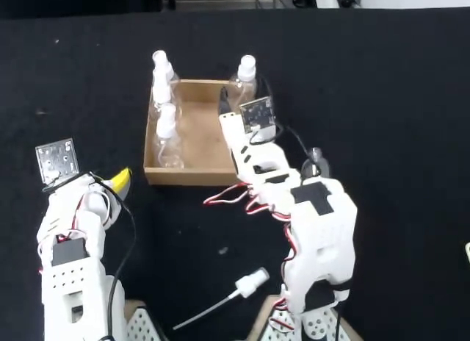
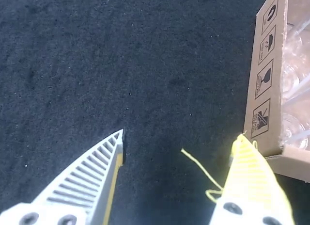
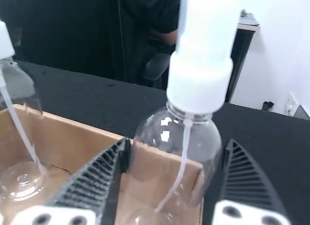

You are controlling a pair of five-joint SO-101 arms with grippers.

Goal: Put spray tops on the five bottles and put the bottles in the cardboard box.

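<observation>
The cardboard box (image 1: 187, 176) sits mid-table. Three clear bottles with white spray tops (image 1: 166, 119) stand along one side inside it. A fourth capped bottle (image 1: 246, 75) stands upright at the box's far corner. My right gripper (image 1: 233, 100) is open around this bottle (image 3: 180, 152), one black finger on each side, with its spray top (image 3: 203, 55) above the fingers. A loose spray top (image 1: 250, 281) with its tube lies on the mat near the arm bases. My left gripper (image 2: 180, 136) is open over bare mat beside the box wall (image 2: 264, 74), holding nothing.
A black mat covers the table (image 1: 382, 84). What looks like an uncapped clear bottle (image 1: 314, 160) peeks from behind the right arm. Red and white cables (image 1: 235, 195) hang in front of the box. Free room lies left and right of the box.
</observation>
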